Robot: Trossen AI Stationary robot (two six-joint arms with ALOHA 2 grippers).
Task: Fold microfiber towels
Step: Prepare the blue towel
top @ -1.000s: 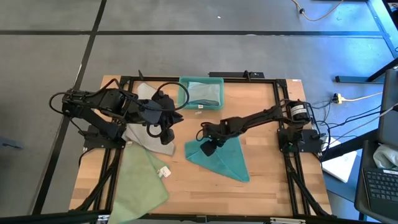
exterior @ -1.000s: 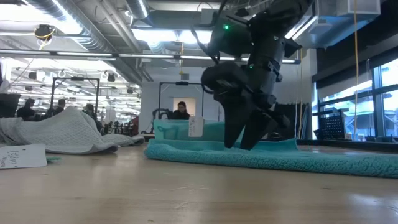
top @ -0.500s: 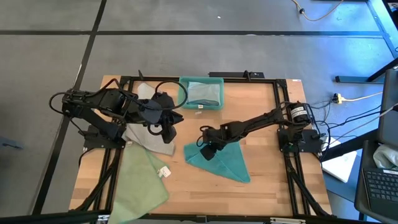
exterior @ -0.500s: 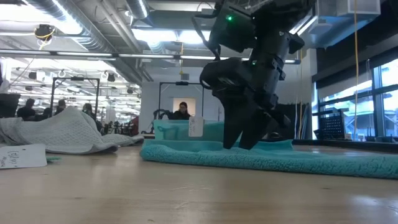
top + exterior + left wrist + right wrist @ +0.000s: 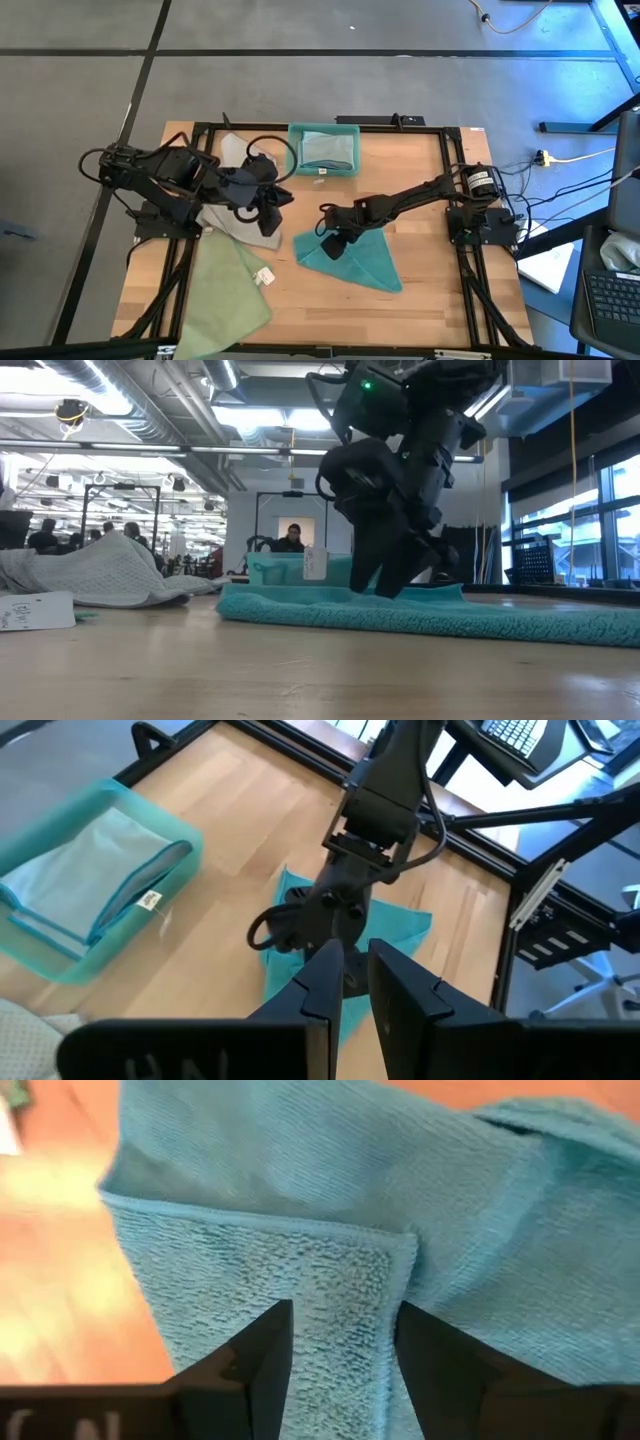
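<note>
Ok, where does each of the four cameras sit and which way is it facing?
High: overhead, straight down on the table; both arms.
Low: tabletop height, level toward the room; right gripper on the teal towel.
Left wrist: past the left gripper, toward the right arm and teal bin.
Right wrist: close on the teal towel between its open fingers.
Shared: teal towel, all views.

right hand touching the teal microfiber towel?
Touching. In the low view the right hand has its fingertips planted on the teal microfiber towel; the right wrist view shows both fingers against its folded edge.
</note>
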